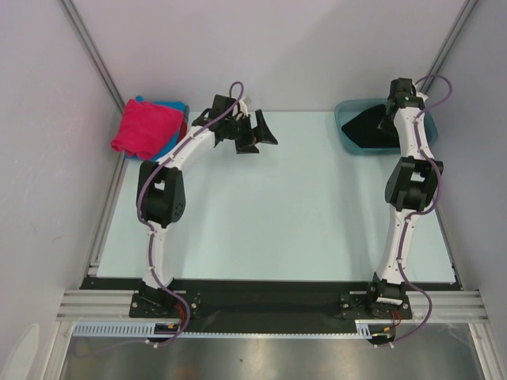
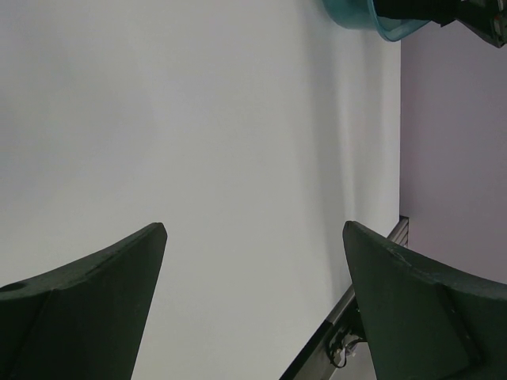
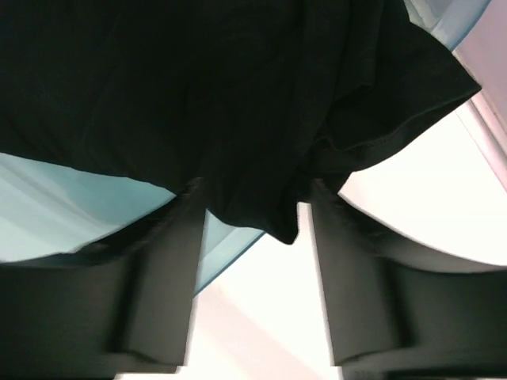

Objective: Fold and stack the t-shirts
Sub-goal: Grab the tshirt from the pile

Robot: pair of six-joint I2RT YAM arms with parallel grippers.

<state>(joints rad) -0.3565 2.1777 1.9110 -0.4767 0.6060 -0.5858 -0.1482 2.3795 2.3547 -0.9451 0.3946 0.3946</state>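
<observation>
Stack begun at far left, black shirt not yet out of the basin.

I count three folded t-shirts piled in the far left corner of the tabletop (image 1: pixel 277 214): a pink t-shirt (image 1: pixel 144 127) on top and a blue and a dark red t-shirt (image 1: pixel 170 105) edging out beneath; whether more hide under them I cannot tell. One black t-shirt (image 1: pixel 366 127) lies crumpled in the single teal basin (image 1: pixel 346 107) at far right, so I judge its lifting, folding and stacking all remain. The right arm (image 1: pixel 408 174) reaches into the basin, its jaws straddling a fold of black cloth; whether they have clamped it I cannot tell. The left arm (image 1: pixel 162 198) hovers near the stack, jaws wide apart, holding nothing.
</observation>
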